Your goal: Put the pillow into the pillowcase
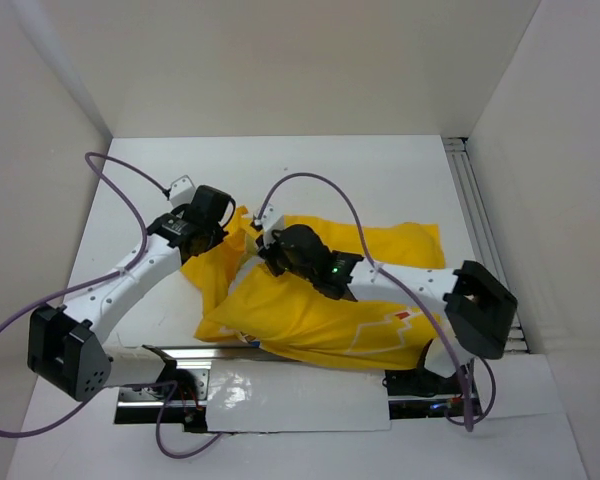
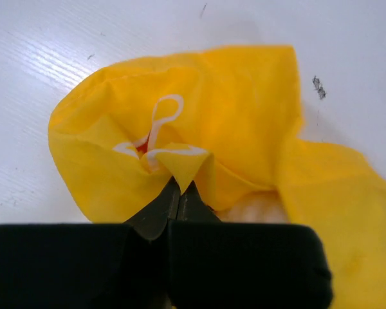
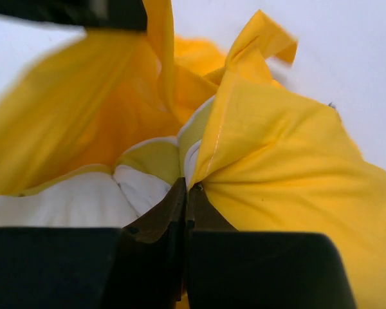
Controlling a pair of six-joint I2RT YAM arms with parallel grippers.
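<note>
1. The left arm reaches from its base up and to the right, toward the upper left corner of the bright yellow thin fabric pillowcase (image 1: 290,320). That pillowcase lies crumpled across the middle of the flat white table (image 1: 380,180).
2. The left gripper (image 2: 180,193) is pinched fully together on a bunched fold of the pillowcase at that corner, and the cloth gathers into its black tips.
3. A white looped print sits on the fold just beyond the left gripper. It cannot be read as a letter.
4. The soft white puffy pillow (image 3: 71,203) sits inside the pillowcase. Its white surface and a pale yellow seam show at the open mouth, with yellow cloth rising around it.
5. The right gripper (image 3: 185,193) is closed tight on the stitched hem of the pillowcase at that mouth, right against the pillow.
6. The right arm runs from its base leftward, above the pillowcase's bulging lower part.
7. A print in white, red and blue shows on the pillowcase's right end. It is too small to read.
</note>
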